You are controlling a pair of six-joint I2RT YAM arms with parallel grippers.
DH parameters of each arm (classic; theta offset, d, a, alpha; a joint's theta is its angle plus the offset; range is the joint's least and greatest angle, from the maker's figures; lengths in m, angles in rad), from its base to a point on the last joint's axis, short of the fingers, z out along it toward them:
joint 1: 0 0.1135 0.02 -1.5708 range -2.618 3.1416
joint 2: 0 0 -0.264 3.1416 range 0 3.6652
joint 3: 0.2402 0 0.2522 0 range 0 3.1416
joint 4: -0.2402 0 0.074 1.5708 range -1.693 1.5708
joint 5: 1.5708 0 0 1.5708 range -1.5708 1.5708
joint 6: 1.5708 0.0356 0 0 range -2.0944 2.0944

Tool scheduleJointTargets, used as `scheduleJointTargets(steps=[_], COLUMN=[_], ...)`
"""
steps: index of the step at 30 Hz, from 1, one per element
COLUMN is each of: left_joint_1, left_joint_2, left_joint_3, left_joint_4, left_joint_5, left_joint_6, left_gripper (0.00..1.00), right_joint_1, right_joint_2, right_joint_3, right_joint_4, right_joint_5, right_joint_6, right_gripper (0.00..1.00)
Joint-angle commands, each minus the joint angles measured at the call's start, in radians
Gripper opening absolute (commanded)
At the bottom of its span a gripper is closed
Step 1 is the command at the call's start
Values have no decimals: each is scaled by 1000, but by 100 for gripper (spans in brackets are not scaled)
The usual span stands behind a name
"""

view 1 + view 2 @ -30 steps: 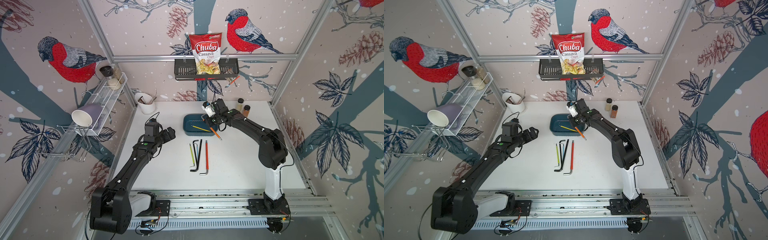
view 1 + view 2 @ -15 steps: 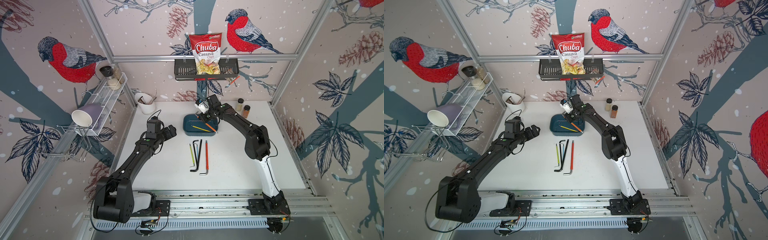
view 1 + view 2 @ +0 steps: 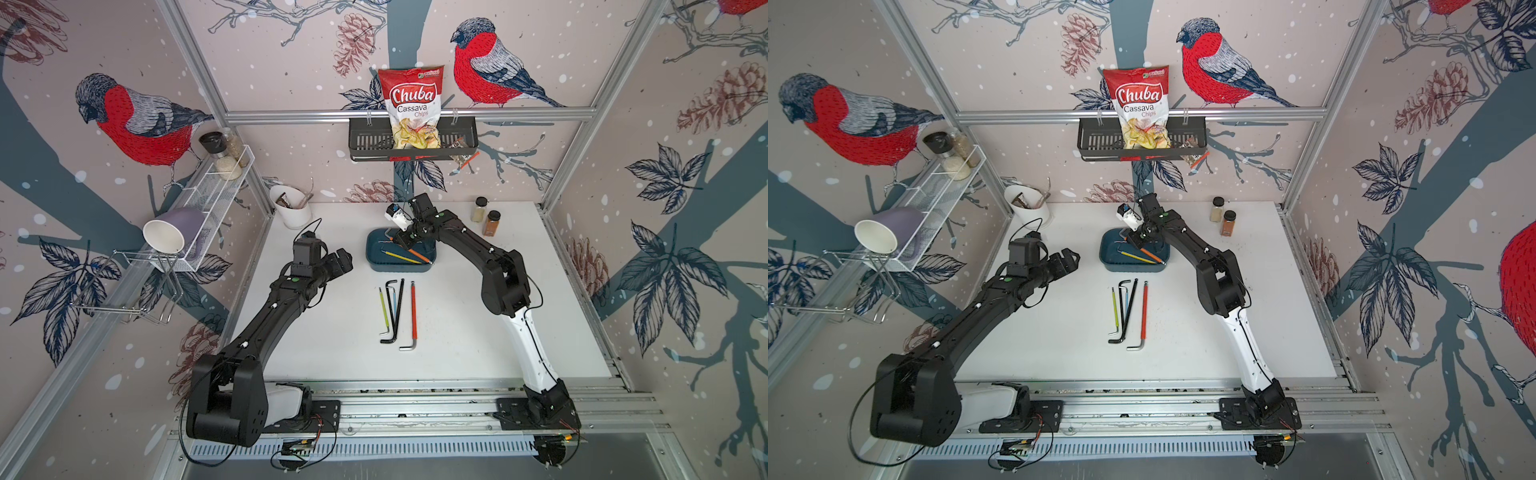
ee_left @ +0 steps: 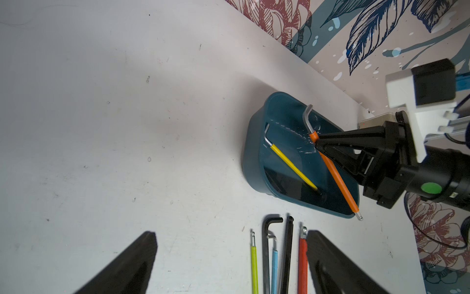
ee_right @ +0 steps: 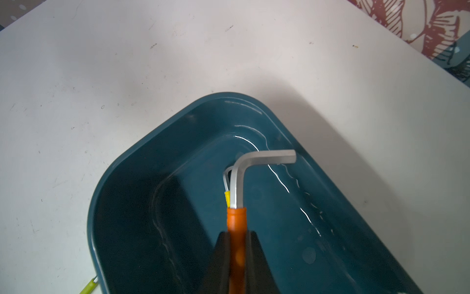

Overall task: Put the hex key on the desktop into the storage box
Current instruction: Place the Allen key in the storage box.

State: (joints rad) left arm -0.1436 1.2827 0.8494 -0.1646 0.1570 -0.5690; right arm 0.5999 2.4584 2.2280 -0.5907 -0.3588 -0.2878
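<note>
seven hex keys: one in the one storage box, the yellow hex key, one in the right gripper, the orange hex key, and five on the desktop, the lime hex key, the light blue hex key, the red hex key and two black hex keys. two spice jars, one chips bag, one black basket, one purple mug and two robot arms.
</note>
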Motion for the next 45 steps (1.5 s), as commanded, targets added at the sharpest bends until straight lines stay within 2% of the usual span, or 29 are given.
scheduleJointTargets(steps=[1, 8, 13, 22, 27, 30, 37, 45], left_joint_1=[-1, -1, 0, 0, 0, -1, 0, -1], left_joint_2=[0, 0, -9, -32, -51, -63, -100, -202], left_joint_3=[2, 4, -11, -46, -55, -57, -59, -96], left_joint_4=[11, -5, -11, -3, 31, 61, 76, 56], left_joint_5=[2, 6, 0, -2, -34, -43, -52, -80], left_joint_6=[0, 3, 1, -12, 12, 24, 84, 72], left_gripper=[95, 95, 95, 95, 95, 95, 95, 95], right_joint_1=[8, 23, 31, 34, 29, 28, 43, 109], right_joint_2=[18, 48, 51, 62, 14, -40, -202, -396], right_joint_3=[5, -2, -27, -37, -38, -58, -244, -530], right_joint_4=[42, 64, 129, 192, 191, 192, 253, 332], right_joint_5=[-29, -6, 11, -1, -4, 0, 79, 271], right_joint_6=[-9, -13, 7, 36, 77, 102, 171, 259], right_gripper=[0, 0, 5, 31, 58, 67, 69, 69])
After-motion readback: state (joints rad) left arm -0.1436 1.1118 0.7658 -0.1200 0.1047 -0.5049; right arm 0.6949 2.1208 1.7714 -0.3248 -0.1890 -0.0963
